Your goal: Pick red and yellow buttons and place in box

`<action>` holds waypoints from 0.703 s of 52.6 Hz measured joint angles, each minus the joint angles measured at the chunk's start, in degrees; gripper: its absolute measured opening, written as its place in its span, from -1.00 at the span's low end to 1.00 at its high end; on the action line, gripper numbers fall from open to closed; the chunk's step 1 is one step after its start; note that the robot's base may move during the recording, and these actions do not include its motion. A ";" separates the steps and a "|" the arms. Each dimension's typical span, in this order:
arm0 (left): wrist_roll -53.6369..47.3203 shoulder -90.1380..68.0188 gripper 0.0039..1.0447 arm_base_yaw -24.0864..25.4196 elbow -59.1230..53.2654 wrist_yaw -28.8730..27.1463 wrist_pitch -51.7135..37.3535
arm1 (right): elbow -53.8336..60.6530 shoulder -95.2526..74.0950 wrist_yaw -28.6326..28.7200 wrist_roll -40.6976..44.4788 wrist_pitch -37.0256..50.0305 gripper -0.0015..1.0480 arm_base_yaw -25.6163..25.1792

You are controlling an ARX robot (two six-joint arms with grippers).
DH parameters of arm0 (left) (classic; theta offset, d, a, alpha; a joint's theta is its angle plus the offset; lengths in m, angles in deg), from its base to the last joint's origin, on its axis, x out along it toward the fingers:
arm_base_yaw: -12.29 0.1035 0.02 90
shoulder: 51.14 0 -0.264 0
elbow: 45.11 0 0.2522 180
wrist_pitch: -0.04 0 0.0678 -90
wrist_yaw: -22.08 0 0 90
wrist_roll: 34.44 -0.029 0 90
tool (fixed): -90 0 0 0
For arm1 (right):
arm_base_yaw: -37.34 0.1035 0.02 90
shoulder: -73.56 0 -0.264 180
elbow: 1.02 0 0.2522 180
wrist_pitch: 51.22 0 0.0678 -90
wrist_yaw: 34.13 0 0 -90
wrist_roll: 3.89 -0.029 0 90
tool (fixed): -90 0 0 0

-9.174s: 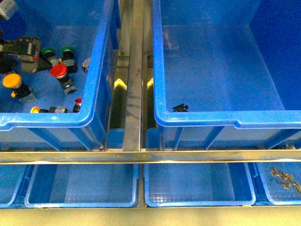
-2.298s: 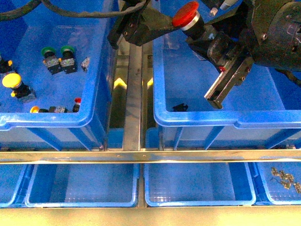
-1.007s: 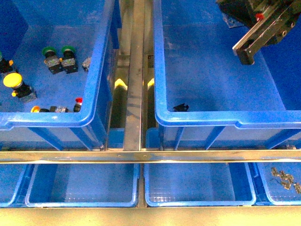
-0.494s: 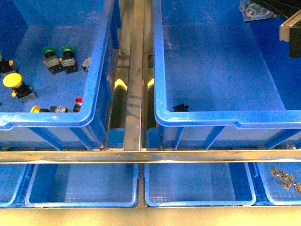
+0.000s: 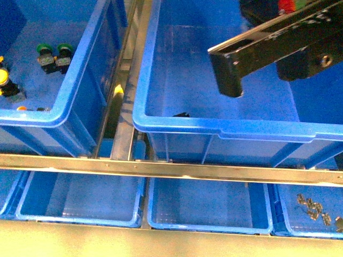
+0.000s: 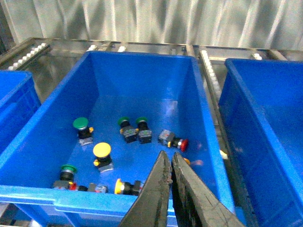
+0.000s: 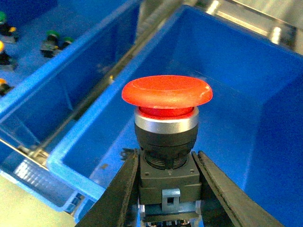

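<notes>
Here, red button [image 7: 165, 92] (wide mushroom cap, silver collar, black body), clamped in right end effector [image 7: 164, 163].

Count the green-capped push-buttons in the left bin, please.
4, all in the left bin: a pair side by side; one next to the yellow button; one by the wall. The left pincer may hide others.

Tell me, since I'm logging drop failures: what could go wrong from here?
1. The right gripper holds the red button by its block body only, seemingly well above the floor of the box. Released from here, it may bounce or land on the small black part.
2. The yellow button lies in the other bin among green-capped switches. The shut left gripper could take a wrong one.
</notes>
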 joint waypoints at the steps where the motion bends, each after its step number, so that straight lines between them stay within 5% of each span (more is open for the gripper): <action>1: 0.00 0.28 -0.96 0.00 0.00 0.02 0.26 | -0.11 -0.07 -0.20 -0.11 0.02 -0.49 0.22; 11: -0.02 5.46 -0.96 0.00 0.00 0.04 5.33 | -0.79 -0.35 -3.43 -2.12 -0.33 -0.49 1.90; 37: -0.02 15.04 -0.96 0.00 0.00 0.07 14.95 | -0.81 -0.92 -0.90 -2.25 -0.13 -0.49 0.17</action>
